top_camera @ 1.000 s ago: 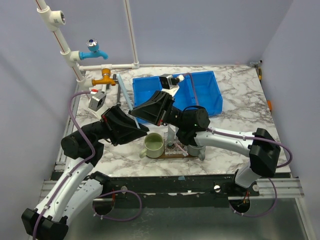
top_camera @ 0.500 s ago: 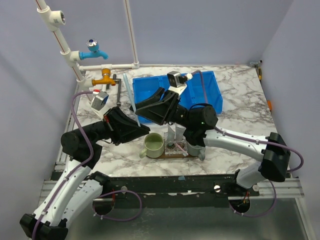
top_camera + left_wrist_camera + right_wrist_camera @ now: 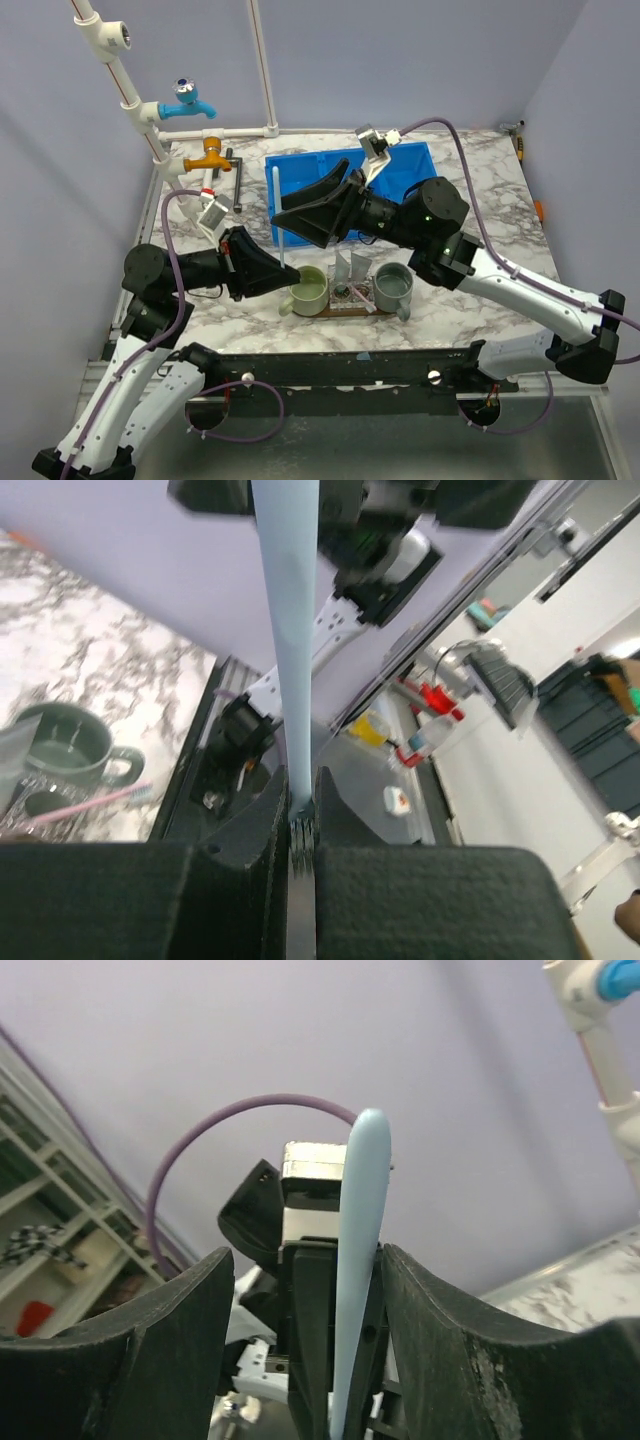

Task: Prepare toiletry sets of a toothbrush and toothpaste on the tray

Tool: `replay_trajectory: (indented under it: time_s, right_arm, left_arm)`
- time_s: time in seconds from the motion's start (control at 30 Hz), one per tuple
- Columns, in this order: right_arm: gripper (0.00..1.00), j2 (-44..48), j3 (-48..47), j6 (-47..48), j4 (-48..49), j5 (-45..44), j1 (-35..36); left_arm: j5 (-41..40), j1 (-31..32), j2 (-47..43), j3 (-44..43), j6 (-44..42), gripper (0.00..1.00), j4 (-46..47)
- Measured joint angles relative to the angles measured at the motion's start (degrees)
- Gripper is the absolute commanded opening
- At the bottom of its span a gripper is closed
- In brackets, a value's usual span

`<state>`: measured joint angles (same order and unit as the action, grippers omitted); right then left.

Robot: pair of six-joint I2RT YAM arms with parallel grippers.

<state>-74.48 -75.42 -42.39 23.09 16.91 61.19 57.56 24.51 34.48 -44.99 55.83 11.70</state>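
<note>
A light-blue toothbrush (image 3: 273, 190) stands nearly upright above the left end of the dark-brown tray (image 3: 335, 311). My left gripper (image 3: 288, 272) is shut on its lower end, with the bristles between the fingers (image 3: 262, 825). In the left wrist view the blue toothbrush handle (image 3: 285, 630) runs straight up from my left gripper (image 3: 300, 805). My right gripper (image 3: 285, 222) is open around the upper handle without pinching it. In the right wrist view the toothbrush (image 3: 355, 1260) rises between the spread jaws of my right gripper (image 3: 308, 1260). Whitish toothpaste tubes (image 3: 350, 270) and a pink toothbrush (image 3: 362, 297) are on the tray.
A pale green cup (image 3: 308, 288) and a grey-green cup (image 3: 393, 285) stand on the tray. The blue bin (image 3: 410, 185) sits behind it. Taps and white piping (image 3: 190, 100) line the back left. The table's front edge lies just below the tray.
My right gripper opened and let go of the blue toothbrush. My left gripper shut on its lower end and swung it upright.
</note>
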Motion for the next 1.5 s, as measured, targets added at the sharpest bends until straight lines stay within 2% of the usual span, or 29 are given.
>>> replay_trajectory:
  time_s: [0.33, 0.7, 0.83, 1.0, 1.1, 1.33, 1.4, 1.43, 1.5]
  right_arm:
    - [0.67, 0.0, -12.8, 13.9, -28.1, -4.0, 0.0]
    - [0.66, -2.6, -21.6, 19.5, -42.3, 3.6, -1.3]
    - [0.58, -4.5, -24.0, 20.4, -46.5, 7.8, -1.7]
    - [0.43, -5.9, -25.7, 21.5, -50.4, 12.9, -1.8]
    - [0.39, -5.9, -25.7, 21.6, -51.8, 15.2, -1.9]
    - [0.02, -6.1, -25.7, 21.1, -52.9, 19.2, -2.0]
    - [0.0, -6.2, -25.7, 21.1, -52.9, 19.8, -2.1]
    - [0.0, -6.2, -25.7, 21.2, -52.9, 19.9, -2.1]
    - [0.0, -6.2, -25.7, 21.3, -53.0, 19.9, -2.1]
  left_arm:
    - [3.5, 0.0, -1.3, -6.6, -15.8, 0.0, -25.1]
    - [8.3, 0.2, -3.1, -7.1, -26.8, 0.0, -40.7]
    - [9.4, 1.3, -4.1, -7.1, -28.6, 0.0, -43.0]
    - [9.6, 2.9, -5.1, -6.8, -30.3, 0.0, -45.2]
    - [9.5, 3.5, -5.1, -6.8, -31.1, 0.0, -46.6]
    - [9.4, 4.2, -5.0, -6.7, -32.7, 0.0, -48.1]
    - [9.5, 4.3, -4.9, -6.7, -33.0, 0.0, -48.4]
    - [9.5, 4.4, -4.8, -6.7, -33.1, 0.05, -48.4]
    - [9.4, 4.5, -4.8, -6.7, -33.3, 0.25, -48.4]
